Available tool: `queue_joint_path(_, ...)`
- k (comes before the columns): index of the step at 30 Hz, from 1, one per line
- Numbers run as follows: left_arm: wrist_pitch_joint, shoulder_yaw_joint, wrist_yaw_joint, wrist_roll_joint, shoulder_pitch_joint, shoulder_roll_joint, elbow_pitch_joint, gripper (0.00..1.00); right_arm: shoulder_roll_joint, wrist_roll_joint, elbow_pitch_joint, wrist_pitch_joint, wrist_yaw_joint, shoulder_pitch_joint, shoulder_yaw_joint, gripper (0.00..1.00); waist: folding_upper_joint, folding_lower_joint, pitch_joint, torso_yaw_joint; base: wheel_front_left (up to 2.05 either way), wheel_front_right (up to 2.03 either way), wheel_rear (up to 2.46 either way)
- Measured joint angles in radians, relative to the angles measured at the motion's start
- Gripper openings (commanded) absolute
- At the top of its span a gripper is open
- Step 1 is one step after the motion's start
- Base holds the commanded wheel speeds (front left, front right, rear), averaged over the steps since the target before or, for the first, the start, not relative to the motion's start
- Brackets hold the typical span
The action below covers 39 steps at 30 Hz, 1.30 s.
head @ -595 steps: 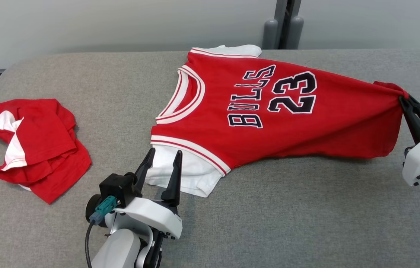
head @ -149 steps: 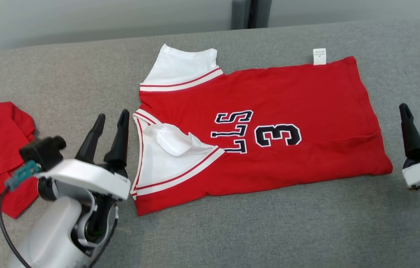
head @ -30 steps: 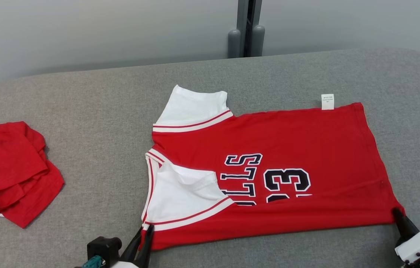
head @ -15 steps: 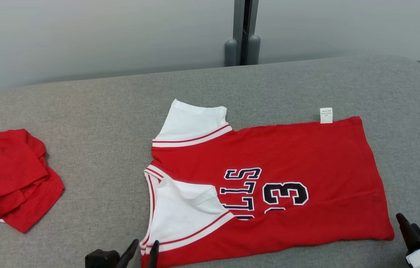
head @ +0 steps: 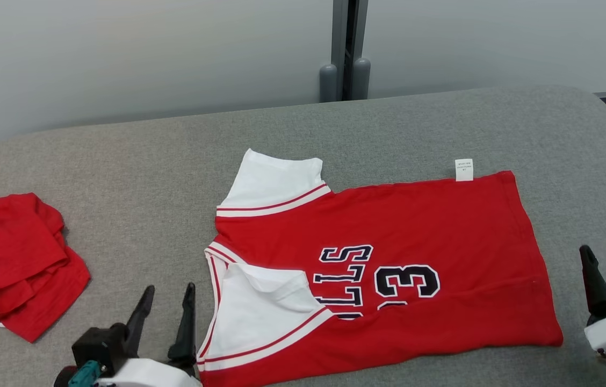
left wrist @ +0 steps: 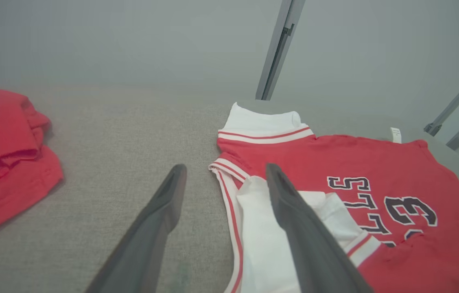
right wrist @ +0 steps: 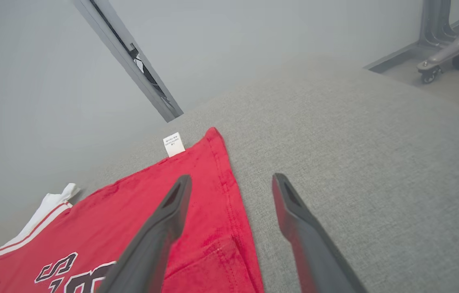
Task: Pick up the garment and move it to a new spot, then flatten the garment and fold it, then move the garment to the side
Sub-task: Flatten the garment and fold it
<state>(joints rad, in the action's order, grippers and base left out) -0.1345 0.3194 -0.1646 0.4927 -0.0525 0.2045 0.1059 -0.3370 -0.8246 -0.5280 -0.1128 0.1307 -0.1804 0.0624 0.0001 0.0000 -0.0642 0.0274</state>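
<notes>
The left gripper (head: 169,290) and right gripper (head: 601,255) had just released the jersey (head: 416,236), fingers wide apart, its first fold laid.

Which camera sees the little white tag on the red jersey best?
The right wrist view: the tag is nearest and largest there, poking out from the edge of the jersey, with faint print lines. The head view shows it small but clear; the left wrist view shows a tiny, far-off speck.
</notes>
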Motion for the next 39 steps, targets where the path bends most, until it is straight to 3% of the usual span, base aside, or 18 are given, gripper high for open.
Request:
queue_joint_path(5,-0.084,-0.034,-0.004,-0.001,0.047,-0.025,-0.01,1.0,0.004,0.135,0.099,-0.092,0.0,-0.014,0.01,1.0,0.0,0.0,-0.005,0.01,0.0,0.0,0.0)
queue_joint_path(11,-0.123,-0.042,0.014,-0.066,0.11,-0.032,0.02,1.0,0.025,0.267,0.191,-0.135,0.0,-0.017,0.032,1.0,0.0,0.0,-0.022,0.019,0.0,0.0,0.0)
queue_joint_path(14,-0.126,-0.058,0.021,-0.065,0.131,-0.066,0.058,1.0,0.039,0.342,0.218,-0.143,0.0,-0.016,0.048,1.0,0.0,0.0,-0.037,0.024,0.0,0.0,0.0)
queue_joint_path(25,-0.124,-0.08,0.023,-0.131,0.275,-0.088,0.253,1.0,0.138,0.4,0.288,-0.148,0.0,-0.021,0.043,1.0,0.0,0.0,-0.112,0.067,0.0,0.0,0.0)
queue_joint_path(32,-0.007,-0.055,0.024,-0.187,0.485,-0.021,0.376,1.0,0.169,0.416,0.334,-0.149,0.0,-0.061,0.056,1.0,-0.0001,0.0,-0.196,0.122,0.0,0.0,0.0)
queue_joint_path(39,0.158,-0.014,0.068,-0.225,0.735,0.036,0.511,1.0,0.203,0.422,0.366,-0.149,0.0,-0.088,0.055,1.0,0.0,0.0,-0.306,0.188,0.0,0.0,0.0)
